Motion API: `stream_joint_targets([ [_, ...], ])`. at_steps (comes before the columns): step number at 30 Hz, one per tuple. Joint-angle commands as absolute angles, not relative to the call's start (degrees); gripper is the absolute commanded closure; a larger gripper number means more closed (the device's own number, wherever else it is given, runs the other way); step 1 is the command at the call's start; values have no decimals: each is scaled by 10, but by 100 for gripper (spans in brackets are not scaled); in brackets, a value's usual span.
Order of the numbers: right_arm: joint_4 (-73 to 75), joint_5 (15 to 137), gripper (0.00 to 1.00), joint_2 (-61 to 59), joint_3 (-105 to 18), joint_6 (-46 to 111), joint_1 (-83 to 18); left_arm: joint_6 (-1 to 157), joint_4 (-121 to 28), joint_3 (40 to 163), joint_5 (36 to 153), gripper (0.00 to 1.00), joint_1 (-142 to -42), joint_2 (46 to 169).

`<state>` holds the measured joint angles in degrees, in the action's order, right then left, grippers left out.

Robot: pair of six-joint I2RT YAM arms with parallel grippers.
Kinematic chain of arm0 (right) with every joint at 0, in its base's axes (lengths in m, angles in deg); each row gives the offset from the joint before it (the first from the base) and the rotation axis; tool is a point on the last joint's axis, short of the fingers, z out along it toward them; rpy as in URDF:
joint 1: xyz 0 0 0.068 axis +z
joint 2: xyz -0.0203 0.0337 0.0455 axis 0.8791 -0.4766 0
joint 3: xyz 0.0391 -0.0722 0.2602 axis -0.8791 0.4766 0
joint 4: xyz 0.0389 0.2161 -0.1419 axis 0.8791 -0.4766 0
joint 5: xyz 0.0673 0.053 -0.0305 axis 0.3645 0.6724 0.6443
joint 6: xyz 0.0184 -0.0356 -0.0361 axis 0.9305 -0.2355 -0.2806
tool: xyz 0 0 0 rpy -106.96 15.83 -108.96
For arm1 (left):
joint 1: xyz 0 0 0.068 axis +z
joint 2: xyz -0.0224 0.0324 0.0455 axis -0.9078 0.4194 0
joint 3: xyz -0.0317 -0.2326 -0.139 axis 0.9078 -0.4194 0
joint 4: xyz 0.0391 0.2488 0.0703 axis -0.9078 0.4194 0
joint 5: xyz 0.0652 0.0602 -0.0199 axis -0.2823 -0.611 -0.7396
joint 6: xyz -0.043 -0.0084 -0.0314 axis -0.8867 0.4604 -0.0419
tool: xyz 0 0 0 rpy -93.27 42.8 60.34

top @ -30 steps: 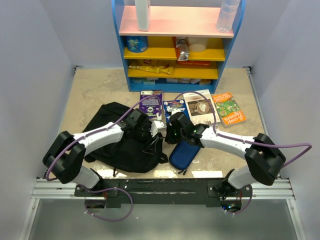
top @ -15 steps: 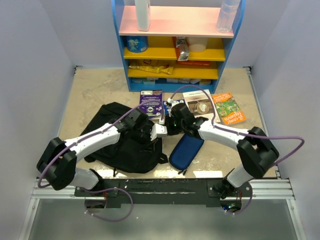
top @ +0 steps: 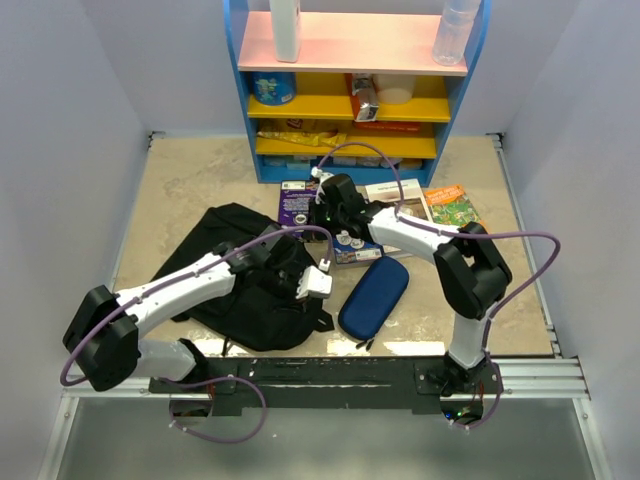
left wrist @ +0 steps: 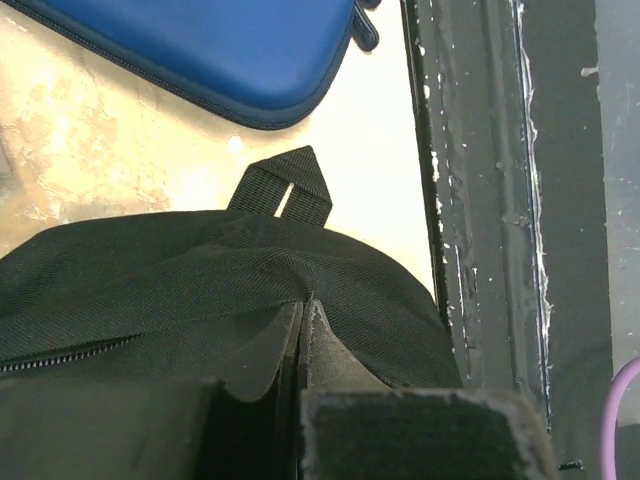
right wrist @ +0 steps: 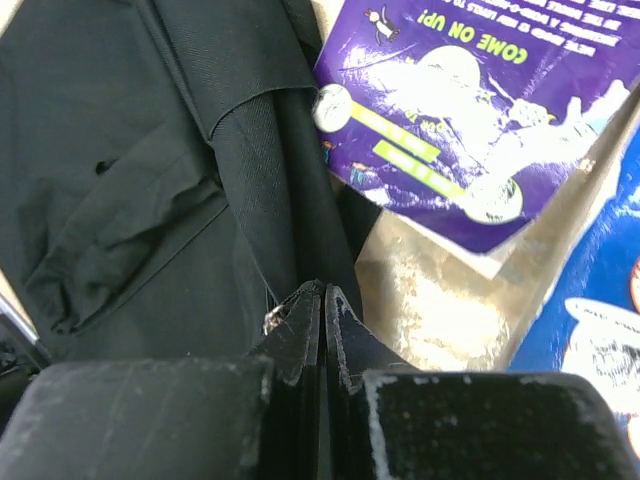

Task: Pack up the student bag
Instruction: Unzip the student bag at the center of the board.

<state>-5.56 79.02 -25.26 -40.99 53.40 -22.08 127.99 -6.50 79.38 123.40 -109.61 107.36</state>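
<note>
Near left of the table (top: 190,190): the large soft black fabric student bag (top: 225,285) lies flat, beside the dark-blue oval zipped pencil case (top: 373,297). Left gripper (left wrist: 303,335): jaws closed on a ridge of bag fabric at its right edge. Right gripper (right wrist: 322,300): jaws pressed together, a black fold running into the tips beside the purple paperback book (right wrist: 470,130). My read is that two pinches set apart serve to spread the opening. I see nothing packed yet.

Top camera sat high behind arm bases, faced down and forward toward shelf (top: 340,50), whole counter (top: 190,180) in frame. Left wrist camera looked close at backpack (left wrist: 200,270) edge and pencil case (left wrist: 200,50). Right wrist camera, equally close, took in backpack and purple book (right wrist: 470,110). Backpack was shared by all three.
</note>
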Motion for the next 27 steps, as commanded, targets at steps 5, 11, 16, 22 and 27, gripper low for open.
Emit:
stream_joint_targets([
  [5,-45,757,100,-313,-522,498,-238,1262,-64,823,1219,100,-1108,1079],
  [11,-78,744,100,-381,-621,484,-238,1263,-94,889,1221,100,-1052,1098],
  [16,-112,744,100,-437,-717,481,-240,1277,-79,855,1233,100,-1075,1092],
  [22,-118,759,100,-470,-752,489,-240,1243,-117,828,1195,85,-1071,1089],
  [27,-117,759,100,-475,-753,489,-238,1249,-122,843,1210,100,-1041,1099],
])
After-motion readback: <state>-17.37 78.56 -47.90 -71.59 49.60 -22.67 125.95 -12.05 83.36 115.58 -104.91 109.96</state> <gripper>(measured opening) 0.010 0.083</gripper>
